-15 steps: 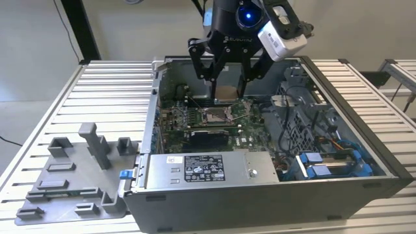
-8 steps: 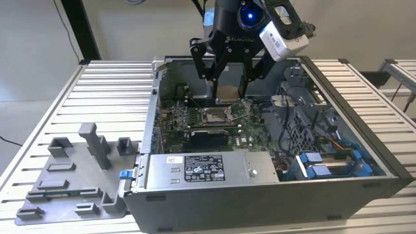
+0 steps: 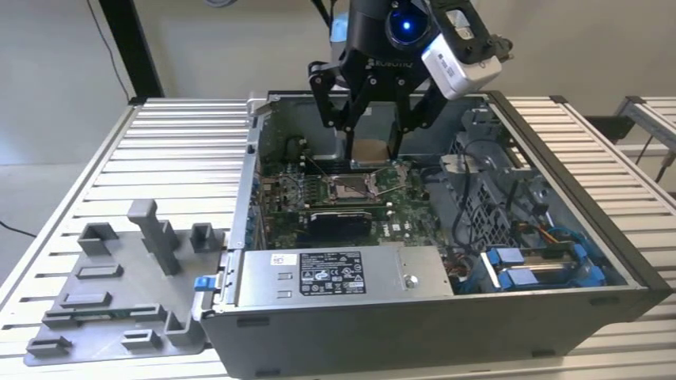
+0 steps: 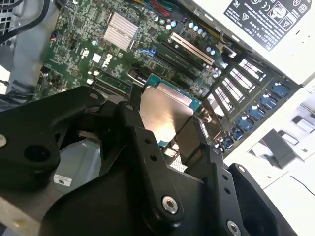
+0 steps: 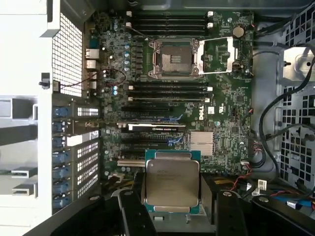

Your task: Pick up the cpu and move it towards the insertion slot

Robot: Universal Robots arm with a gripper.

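Observation:
My gripper (image 3: 372, 155) hangs over the open computer case, shut on the cpu (image 3: 370, 150), a thin square chip with a silvery top. Both wrist views show the cpu (image 5: 172, 183) (image 4: 165, 110) pinched by its edges between the black fingers (image 5: 129, 206), held off the board. The insertion slot (image 3: 353, 188) is a square metal-framed socket in the green motherboard (image 3: 407, 218), just below and in front of the gripper in the exterior view. In the first wrist view the insertion slot (image 5: 174, 59) lies open, apart from the cpu, with its metal cover plate (image 5: 217, 53) swung aside.
The case walls (image 3: 549, 134) ring the motherboard. A power supply (image 3: 328, 273) sits at the case front, blue drive brackets (image 3: 539, 265) and cables on the exterior view's right. A grey plastic tray (image 3: 116, 293) lies on the slatted table (image 3: 180, 158) on the exterior view's left.

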